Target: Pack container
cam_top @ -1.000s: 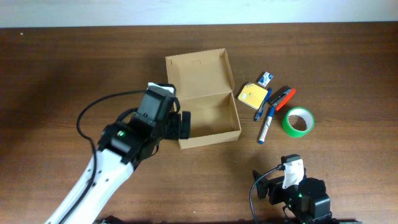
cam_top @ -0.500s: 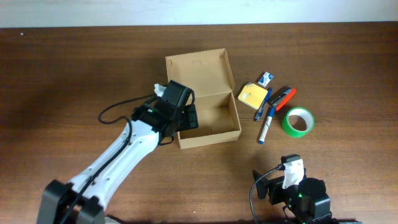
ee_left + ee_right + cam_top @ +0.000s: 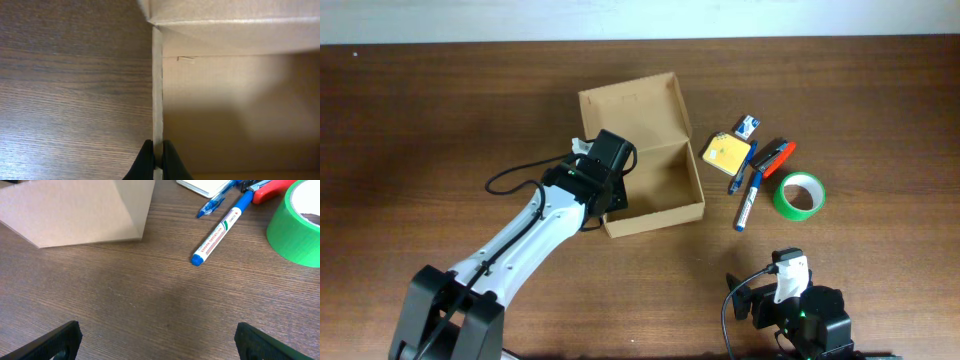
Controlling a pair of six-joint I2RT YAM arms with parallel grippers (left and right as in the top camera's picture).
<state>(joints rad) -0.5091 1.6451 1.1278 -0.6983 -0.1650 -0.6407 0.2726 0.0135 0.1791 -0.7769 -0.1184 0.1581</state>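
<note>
Container (image 3: 660, 180): centre of the overhead frame, open; long axis left-right, right end tilted slightly up; flap lid toward the top.
Left claw (image 3: 157, 161): pinched on the container's left wall.
Right claw (image 3: 157, 335): spread wide, empty.
Count: one container, one green tape roll (image 3: 800, 194), two blue pens (image 3: 748, 203).
Left wrist only: shows the fingers (image 3: 146, 162) either side of the wall; overhead, the arm covers them.

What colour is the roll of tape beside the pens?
The tape roll is bright green, clearest in the overhead view.

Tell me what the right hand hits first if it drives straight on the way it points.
From the right hand, likely the white marker with the blue cap, lying just right of its centre line; only bare wooden table before that. Depth is unclear.
</note>
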